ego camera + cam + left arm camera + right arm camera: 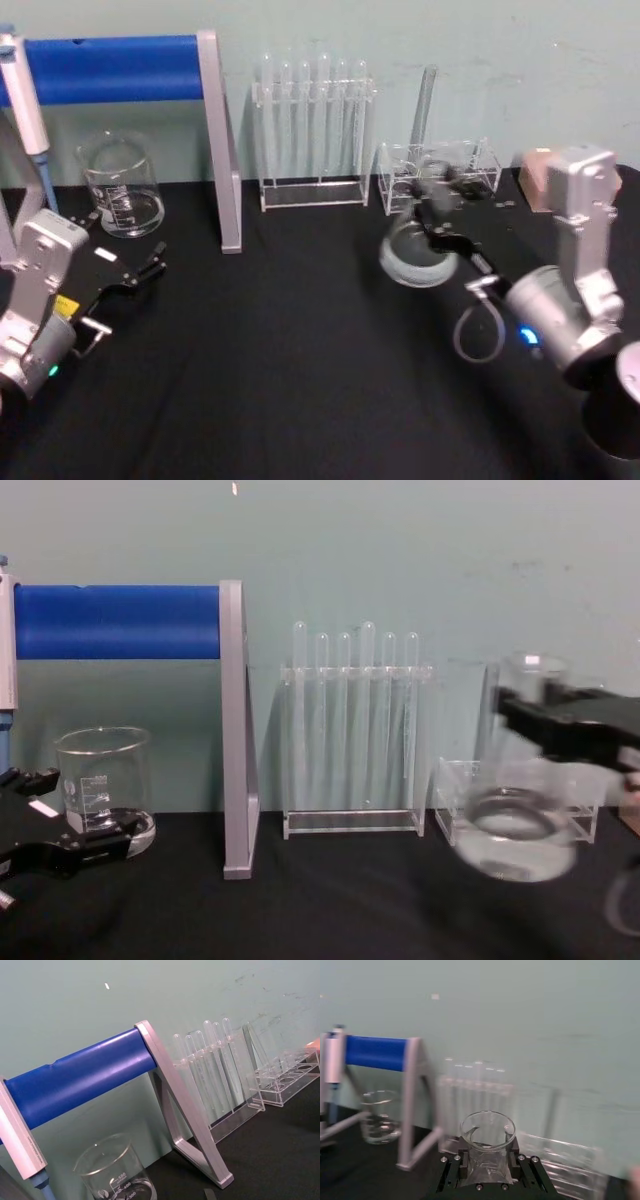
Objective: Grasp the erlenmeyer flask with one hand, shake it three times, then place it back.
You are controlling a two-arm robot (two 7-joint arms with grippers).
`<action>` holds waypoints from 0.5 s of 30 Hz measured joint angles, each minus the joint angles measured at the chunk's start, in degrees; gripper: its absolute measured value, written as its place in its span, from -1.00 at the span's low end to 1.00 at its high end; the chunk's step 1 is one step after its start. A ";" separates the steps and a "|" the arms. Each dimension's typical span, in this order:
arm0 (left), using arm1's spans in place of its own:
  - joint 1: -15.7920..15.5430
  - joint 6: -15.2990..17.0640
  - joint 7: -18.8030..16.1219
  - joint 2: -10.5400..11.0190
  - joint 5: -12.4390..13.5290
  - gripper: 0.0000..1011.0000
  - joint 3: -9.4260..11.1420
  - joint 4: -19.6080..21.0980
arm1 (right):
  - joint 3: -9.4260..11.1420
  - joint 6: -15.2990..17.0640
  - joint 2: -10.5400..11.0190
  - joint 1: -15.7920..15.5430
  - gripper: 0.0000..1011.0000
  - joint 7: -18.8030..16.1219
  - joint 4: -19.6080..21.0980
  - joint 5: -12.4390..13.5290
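Note:
My right gripper [432,205] is shut on the neck of the erlenmeyer flask [415,256], a clear conical glass with a wide base. The flask hangs blurred just above the black table, in front of the small acrylic rack [442,165]. From the chest, its wide base [515,832] shows low at the right, with the dark fingers [560,720] clamped around the neck. The right wrist view looks down on the flared rim [487,1130] between the jaws. My left gripper [140,275] rests open at the far left of the table, near the beaker.
A cylindrical glass beaker [122,186] stands at the back left, beside a grey stand with a blue roller [110,68]. An acrylic rack of test tubes [312,130] stands at the back centre. A pinkish block [537,176] sits behind the right arm.

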State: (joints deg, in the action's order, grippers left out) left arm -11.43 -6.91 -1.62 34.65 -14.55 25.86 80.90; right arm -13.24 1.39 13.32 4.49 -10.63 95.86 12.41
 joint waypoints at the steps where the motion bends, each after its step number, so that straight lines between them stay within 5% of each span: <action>1: 0.00 0.00 0.00 0.00 0.00 0.98 0.00 0.00 | 1.87 0.17 0.29 -1.38 -0.11 1.24 1.06 -0.20; 8: 0.00 0.00 0.00 0.00 0.00 0.98 0.00 0.00 | 6.00 0.72 0.56 -4.67 -0.11 3.24 3.29 -0.65; 15: 0.00 0.00 0.00 0.00 0.00 0.98 0.00 0.00 | 6.65 1.08 0.03 -4.97 -0.11 2.59 3.38 -1.06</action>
State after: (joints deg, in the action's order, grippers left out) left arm -11.43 -6.91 -1.62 34.65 -14.55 25.86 80.90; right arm -6.59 2.47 13.36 -0.49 -8.03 99.25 11.35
